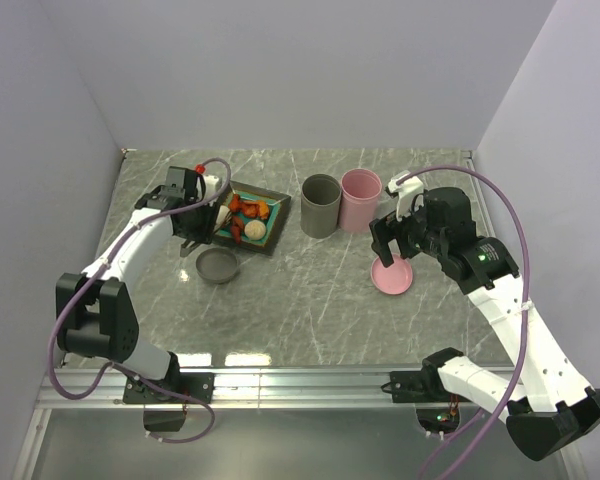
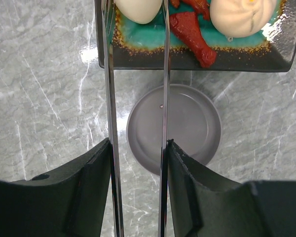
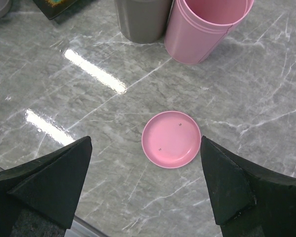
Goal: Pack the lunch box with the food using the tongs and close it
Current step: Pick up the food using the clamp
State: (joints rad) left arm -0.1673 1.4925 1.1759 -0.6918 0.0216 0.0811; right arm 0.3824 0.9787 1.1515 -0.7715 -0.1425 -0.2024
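The left claw is clamped on the tongs. Its two dark fingers press the slim silver arms from either side, and the arms run parallel with a gap between them. They reach forward over a round grey lid lying flat on the worktop and on across the near rim of the square dark plate. There they pass either side of a pale egg-like ball; their tips are cut off by the top edge of the wrist view. The rest of the food lies on the plate's teal centre: orange-red chunks and, to their right, a cream bun. The grey lid sits just beside the plate. The right claw hangs with its fingers spread wide and nothing between them, above a pink lid that lies flat on the worktop. Beyond that lid stand a grey container and a pink container, both upright, uncovered and close beside each other, between the plate and the right arm.
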